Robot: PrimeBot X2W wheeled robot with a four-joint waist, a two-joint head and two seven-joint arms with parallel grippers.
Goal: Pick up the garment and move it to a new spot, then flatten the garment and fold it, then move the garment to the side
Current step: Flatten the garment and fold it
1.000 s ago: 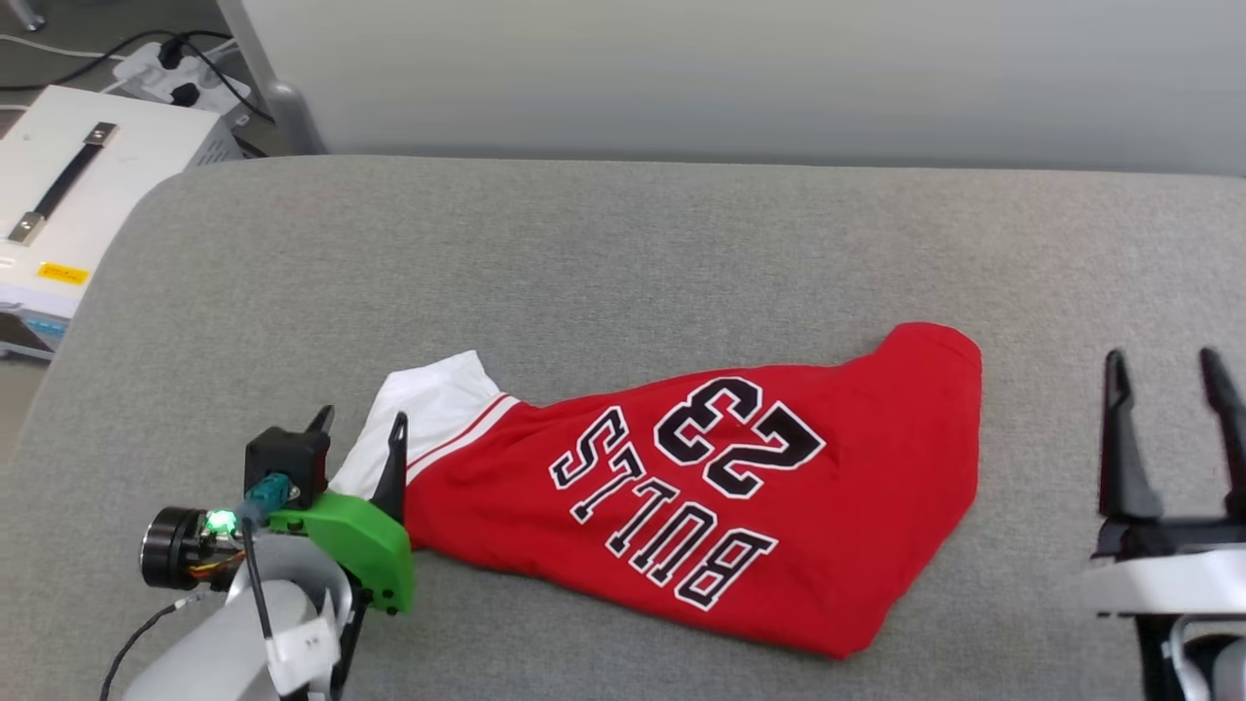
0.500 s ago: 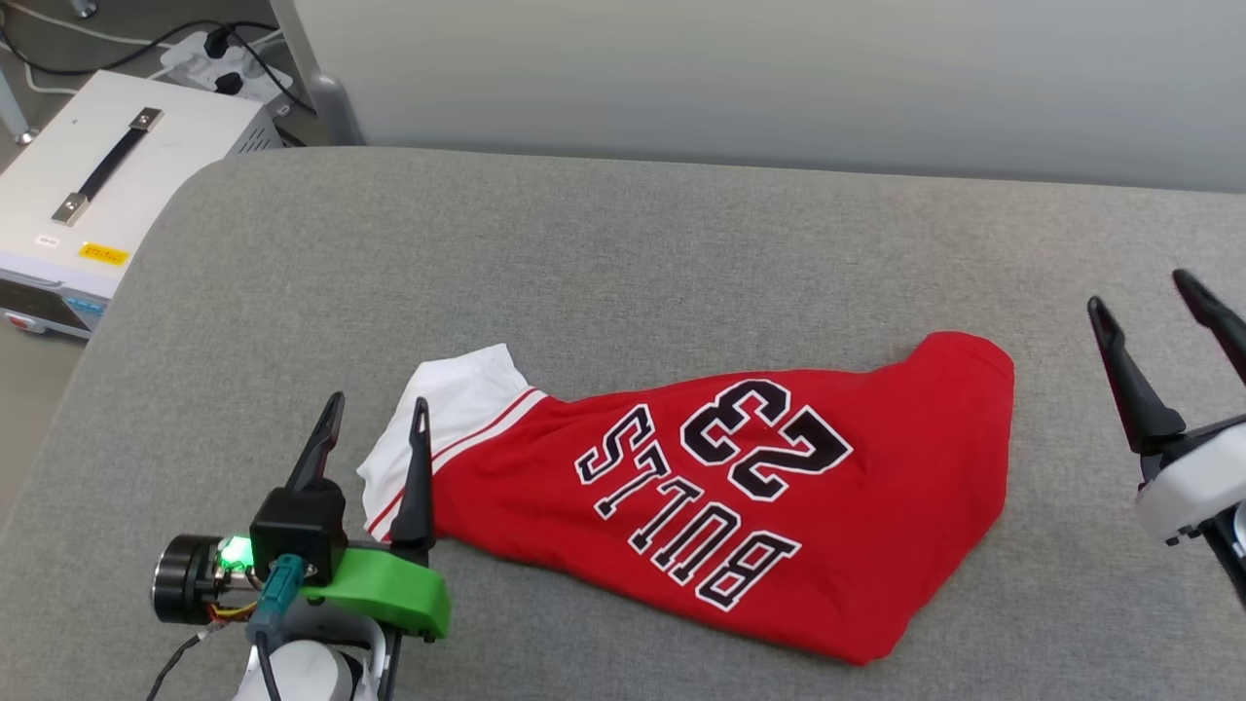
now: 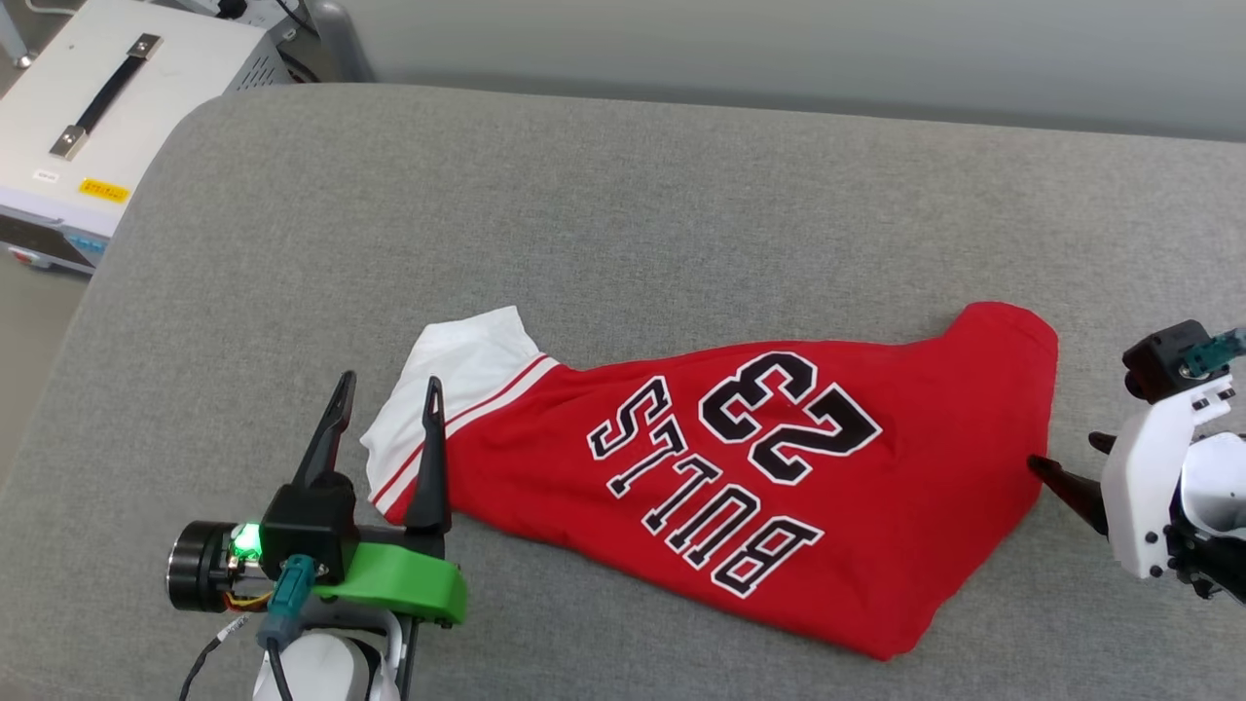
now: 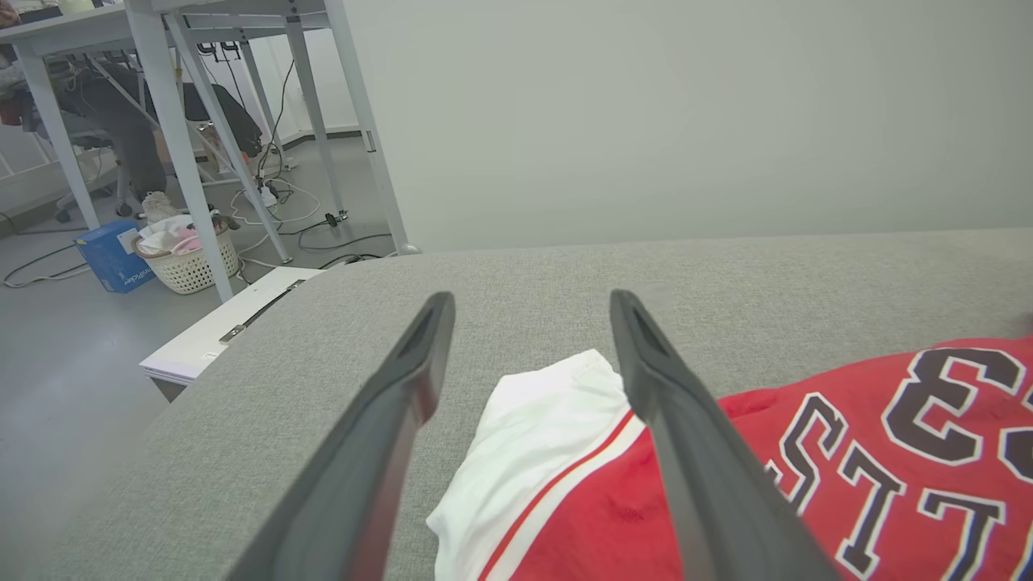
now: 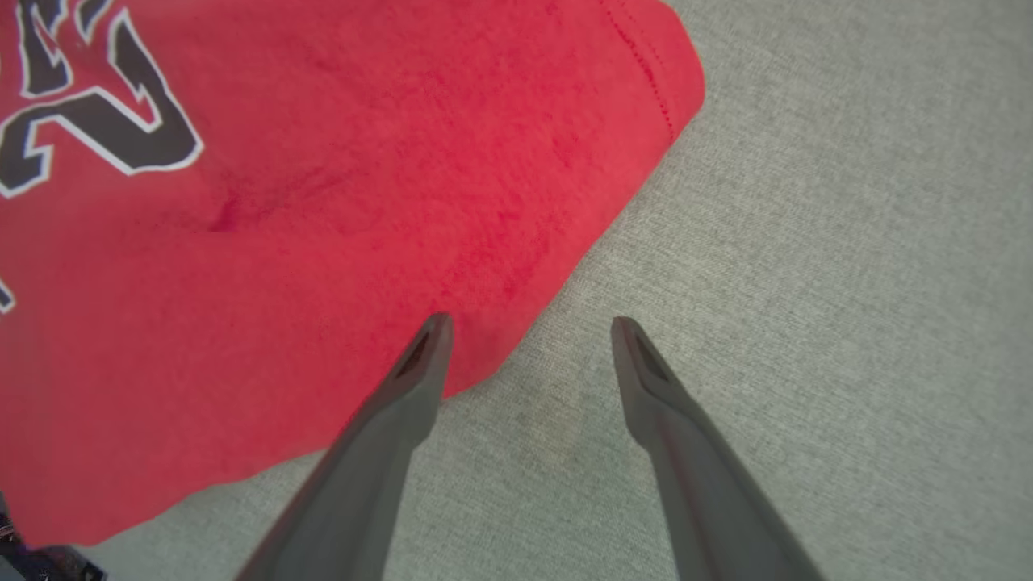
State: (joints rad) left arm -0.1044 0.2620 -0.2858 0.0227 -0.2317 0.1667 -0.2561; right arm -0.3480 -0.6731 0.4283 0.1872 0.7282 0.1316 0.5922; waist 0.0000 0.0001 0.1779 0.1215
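Note:
The garment [image 3: 740,487] is a red jersey lying bunched on the grey padded surface, its black "BULLS 23" print facing up and a white sleeve [image 3: 458,380] at its left end. My left gripper [image 3: 389,380] is open beside that sleeve, with one finger over the striped trim. From the left wrist, the sleeve [image 4: 541,420] lies between and below the open left gripper [image 4: 533,297]. At the red right edge my right gripper [image 3: 1063,450] is open and points left. In the right wrist view the right gripper [image 5: 530,320] has one tip over the garment [image 5: 323,202] and the other over bare fabric.
The grey padded surface [image 3: 623,224] extends far behind and to both sides of the jersey. A white box with a handle [image 3: 107,107] sits past its left edge. Table legs [image 4: 177,145], a laundry basket [image 4: 186,258] and a blue box [image 4: 113,258] stand on the floor beyond.
The head camera has shifted. My right gripper has swung from upright, clear of the jersey, down to its right edge. My left gripper's fingers have straightened up beside the sleeve.

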